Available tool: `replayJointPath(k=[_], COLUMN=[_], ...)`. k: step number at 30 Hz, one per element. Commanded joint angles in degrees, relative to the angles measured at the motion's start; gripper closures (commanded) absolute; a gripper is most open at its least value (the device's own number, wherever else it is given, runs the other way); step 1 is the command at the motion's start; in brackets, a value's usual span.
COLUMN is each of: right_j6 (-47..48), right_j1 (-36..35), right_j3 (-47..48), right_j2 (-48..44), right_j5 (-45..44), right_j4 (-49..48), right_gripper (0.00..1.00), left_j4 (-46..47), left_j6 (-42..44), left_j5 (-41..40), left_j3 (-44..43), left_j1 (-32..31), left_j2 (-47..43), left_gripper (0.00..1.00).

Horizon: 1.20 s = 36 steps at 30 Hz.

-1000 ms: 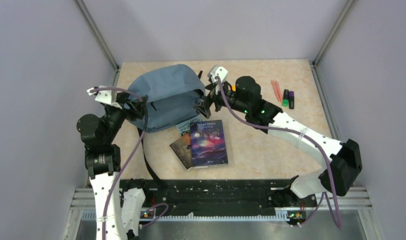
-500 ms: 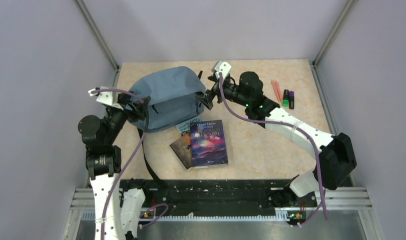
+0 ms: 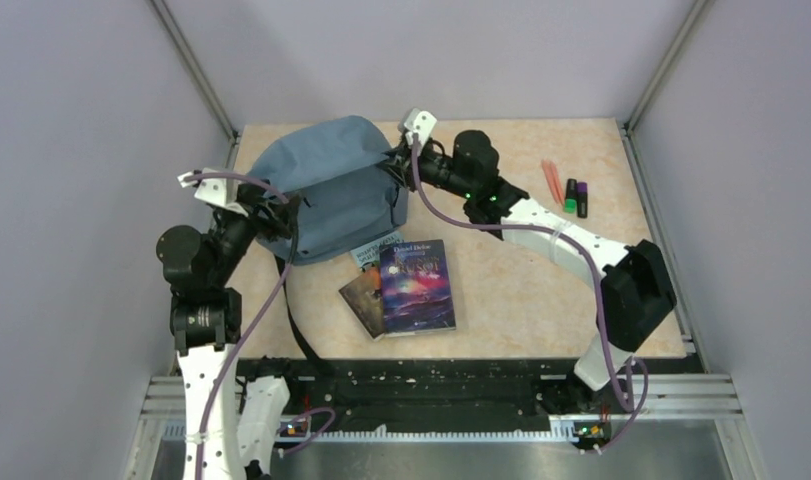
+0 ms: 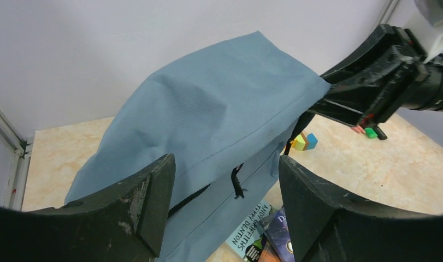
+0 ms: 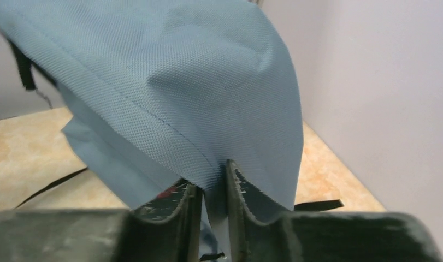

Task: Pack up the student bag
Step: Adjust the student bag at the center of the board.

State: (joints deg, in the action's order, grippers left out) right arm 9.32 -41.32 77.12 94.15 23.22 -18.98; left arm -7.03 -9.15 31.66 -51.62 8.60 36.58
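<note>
The dusty-blue student bag point(image 3: 326, 185) stands at the back left of the table, bulging upward. My right gripper point(image 3: 393, 165) is shut on a fold of fabric at the bag's right edge; in the right wrist view the fold point(image 5: 170, 82) is pinched between the fingers of that gripper point(image 5: 211, 180). My left gripper point(image 3: 281, 212) hangs open at the bag's left side. In its wrist view, the left gripper point(image 4: 227, 164) has its jaws wide apart in front of the bag point(image 4: 208, 114) and a black zipper pull point(image 4: 237, 183). Nothing is between them.
Three books point(image 3: 416, 285) lie overlapping in front of the bag; a teal one point(image 3: 374, 248) is partly under it. A black strap point(image 3: 291, 310) trails toward the near edge. Highlighters point(image 3: 576, 197) and orange pens point(image 3: 552, 180) lie at the back right.
My right gripper moved left along the bag's right edge and shut on its fabric, pulling that corner up and back. The left gripper has hardly moved.
</note>
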Motion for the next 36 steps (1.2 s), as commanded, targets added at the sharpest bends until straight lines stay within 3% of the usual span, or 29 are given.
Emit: replayJointPath(k=[1, 3, 8, 15, 21, 36], right_j6=[-1.38, -3.11, -6.43, -5.77, -4.79, -7.8], right_j1=[-2.13, -2.61, -2.62, -2.62, -2.48, -1.5], right_j3=[9.39, 13.91, 23.75, 24.29, 20.31, 12.26], right_j2=[3.12, 5.11, 9.19, 8.05, 4.18, -2.56], right_j5=[-9.75, -15.63, -31.05, -41.3, -44.04, -35.35], right_j4=[1.93, 5.75, 15.52, 17.97, 17.97, 16.3], right_gripper=[0.91, 1.0, 1.0, 1.0, 1.0, 1.0], left_j4=[0.77, -1.82, -9.61, -17.6, -12.35, 9.73], left_j6=[-1.28, -1.98, -1.3, 0.88, -2.4, -13.84], left_j5=[-0.01, -1.65, -3.7, -7.88, -4.63, -7.65], left_j3=[-6.77, -10.28, -16.09, -20.82, -16.73, -13.16], left_j1=[-0.51, -0.58, -3.68, -13.89, -15.09, -15.11], left_j2=[1.61, 2.67, 7.37, 13.14, 15.77, 27.67], left_gripper=[0.26, 0.26, 0.27, 0.29, 0.29, 0.34])
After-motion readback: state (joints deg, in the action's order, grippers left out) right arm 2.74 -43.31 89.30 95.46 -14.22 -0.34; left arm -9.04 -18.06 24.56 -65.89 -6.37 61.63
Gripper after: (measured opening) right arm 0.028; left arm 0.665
